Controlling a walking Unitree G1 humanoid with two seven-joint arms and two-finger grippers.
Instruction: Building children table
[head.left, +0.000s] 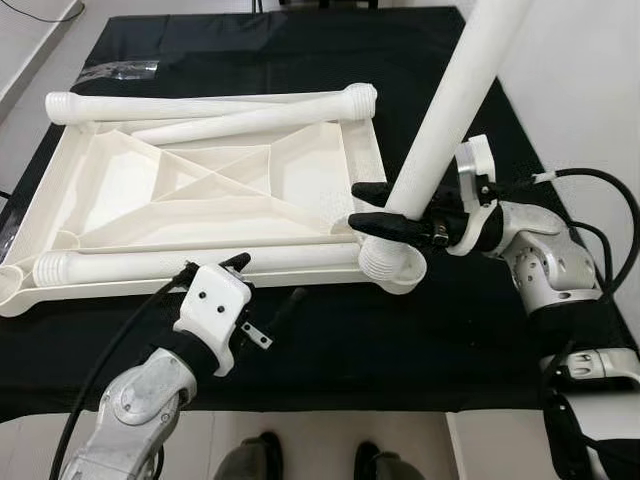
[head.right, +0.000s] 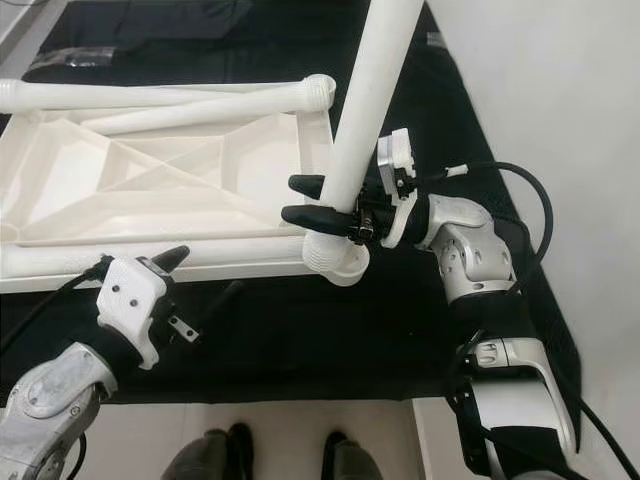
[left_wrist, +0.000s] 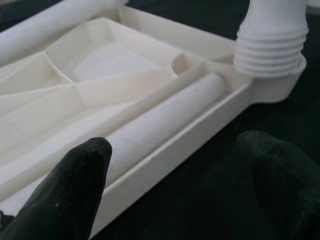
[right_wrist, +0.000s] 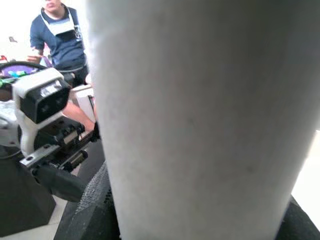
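One leg (head.left: 450, 110) upright at tabletop (head.left: 200, 185) corner.

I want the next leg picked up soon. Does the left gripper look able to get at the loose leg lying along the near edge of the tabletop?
Probably yes. The left gripper is open just beside the loose leg, with only the tabletop's raised rim between them.

A black-covered table (head.left: 330, 340) carries the upturned white tabletop (head.left: 200, 190) at its left and middle, with a clear plastic bag (head.left: 118, 70) near its far left corner.
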